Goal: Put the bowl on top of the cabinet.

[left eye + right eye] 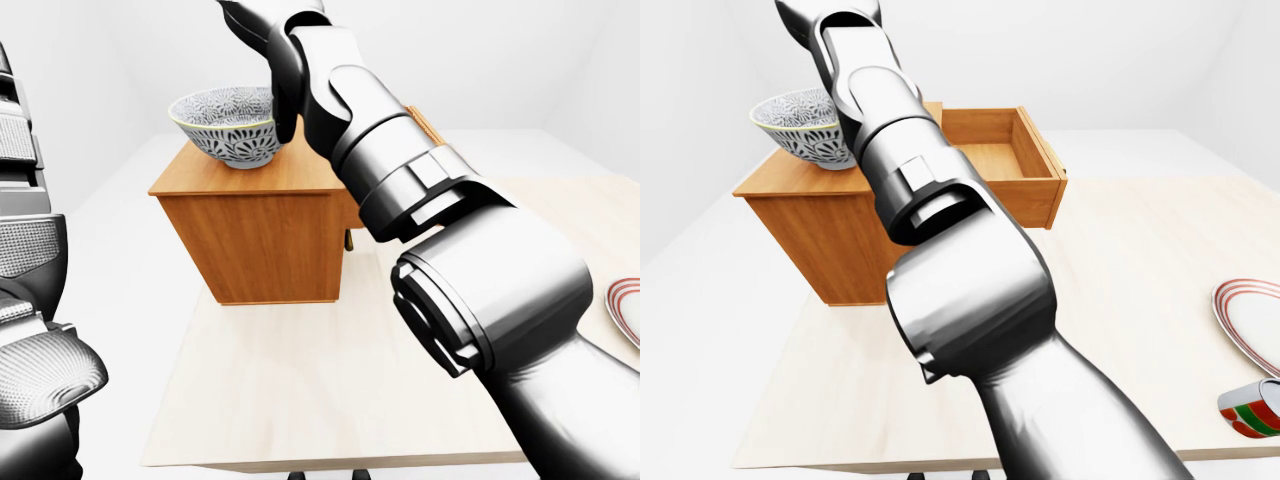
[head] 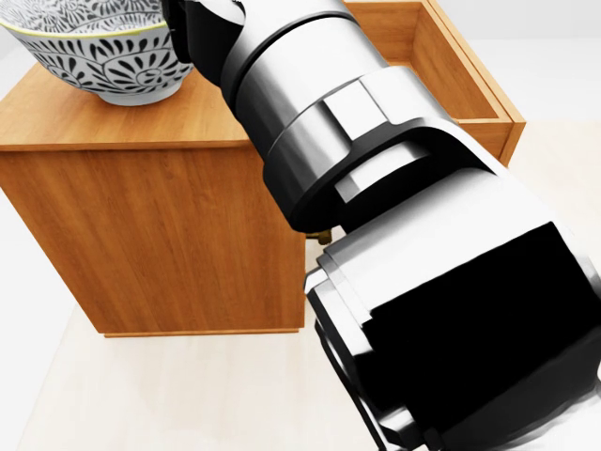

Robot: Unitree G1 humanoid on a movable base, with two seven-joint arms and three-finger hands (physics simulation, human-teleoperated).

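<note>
Bowl (image 1: 228,125), blue-white pattern, sits upright on top of the cabinet (image 1: 255,235), near the top's left end in the left-eye view. Cabinet is a wooden box on the pale bench (image 1: 300,370). Its drawer (image 1: 1000,150) is pulled open toward the right of the right-eye view.

Right hand (image 1: 268,60) is up at the bowl's right rim. One dark finger (image 1: 285,100) runs down just beside the bowl's right side. Can't tell if it touches, or if the hand is spread or pinching the rim. The right arm (image 2: 394,235) fills most of the head view and hides part of the cabinet and drawer.

Left hand (image 1: 35,370) shows as grey textured segments, cropped at the left edge of the left-eye view, well apart from the bowl. Spread or pressed together: can't tell.

Red-rimmed plate (image 1: 1250,320) lies at the bench's right edge, with a red-green striped cup (image 1: 1252,410) on its side just below it.
</note>
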